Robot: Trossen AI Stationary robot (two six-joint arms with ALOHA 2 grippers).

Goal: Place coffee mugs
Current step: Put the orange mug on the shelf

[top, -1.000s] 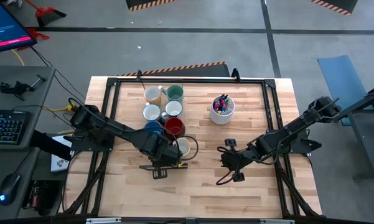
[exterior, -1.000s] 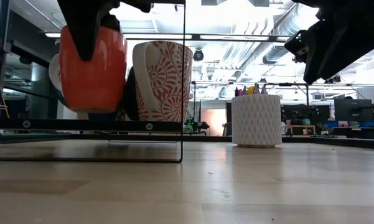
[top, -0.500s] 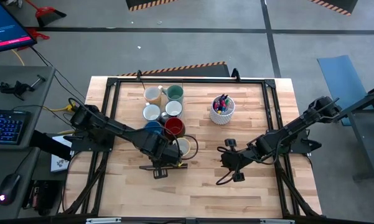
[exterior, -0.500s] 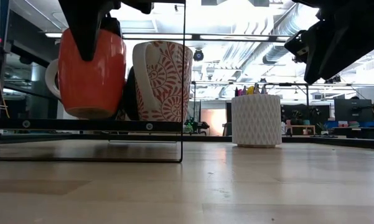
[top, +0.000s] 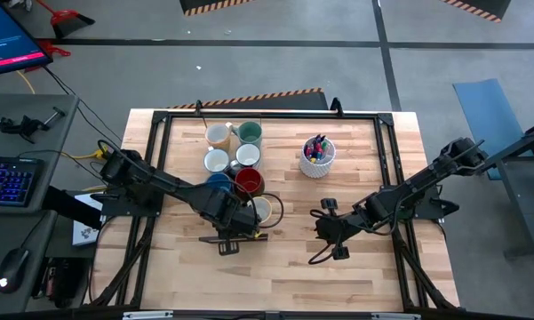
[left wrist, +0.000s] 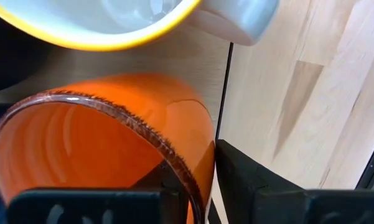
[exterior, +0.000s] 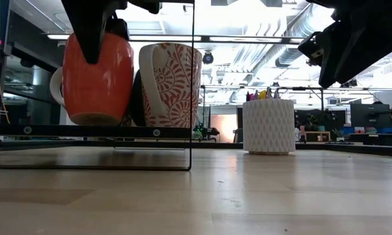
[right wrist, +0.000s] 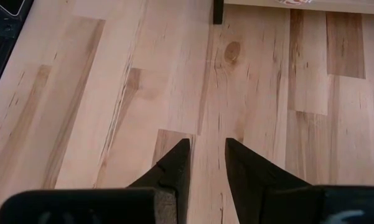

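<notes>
The orange mug (exterior: 98, 78) stands upright at the near end of the mug cluster, beside a white mug with a red pattern (exterior: 171, 85). My left gripper (left wrist: 196, 168) points down over it, open, with one finger inside the mug (left wrist: 99, 137) and one outside its wall. In the high view this gripper (top: 238, 220) hides the orange mug. Farther back stand the dark red (top: 249, 181), blue (top: 219, 182), teal (top: 250, 133) and white or cream mugs (top: 216, 161). My right gripper (right wrist: 205, 162) hangs open over bare wood to the right (top: 324, 227). My left gripper straddles the orange mug's rim (left wrist: 174, 158) from above, one finger inside and one outside the wall. A thin dark gap shows beside the outer finger (left wrist: 236, 180). Whether the inner finger touches the wall I cannot tell.
A white cup of coloured pens (top: 317, 158) stands right of the mugs. A black frame (top: 267, 114) runs around the tabletop, and a thin black rail (exterior: 191, 98) crosses in front of the mugs. Bare wood lies along the near edge and at the centre.
The orange mug has sunk a little under my left gripper and settled from a slight tilt to upright; its handle now shows on its left side in the low view. Both arms have kept still.
</notes>
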